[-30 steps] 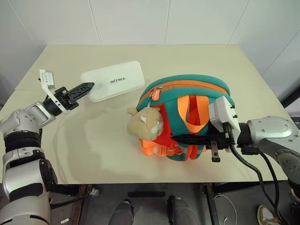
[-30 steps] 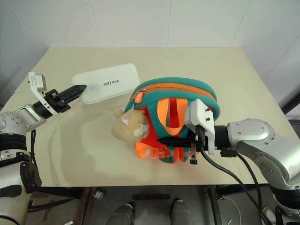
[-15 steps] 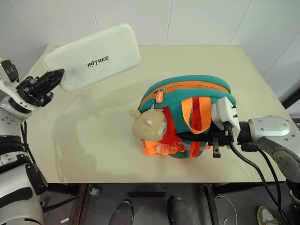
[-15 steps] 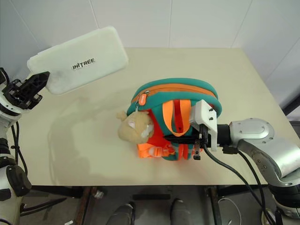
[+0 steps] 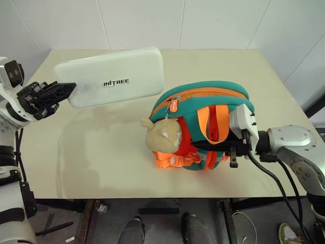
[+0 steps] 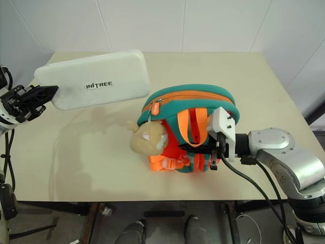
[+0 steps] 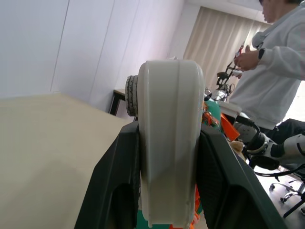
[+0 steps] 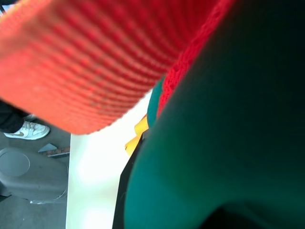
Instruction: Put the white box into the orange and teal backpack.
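Observation:
The white box (image 5: 111, 76), flat with dark lettering on top, hangs in the air above the table's left side. My left gripper (image 5: 63, 91) is shut on its left end. In the left wrist view the box (image 7: 169, 157) stands edge-on between the two black fingers (image 7: 114, 191). The orange and teal backpack (image 5: 208, 99) lies right of centre, a tan plush toy (image 5: 161, 134) on its left side. My right gripper (image 5: 197, 148) reaches in from the right and is shut among the backpack's orange straps (image 8: 86, 62). The box's right end is close to the backpack's upper left edge.
The beige table (image 5: 101, 162) has open surface in front of and left of the backpack. A white wall stands behind the table. A black cable (image 5: 274, 178) trails from my right wrist. A person in a white top (image 7: 281, 62) shows in the left wrist view.
The box lay on the table with my left gripper at its end; it has been lifted clear and swung right toward the backpack. My right gripper has stayed on the backpack.

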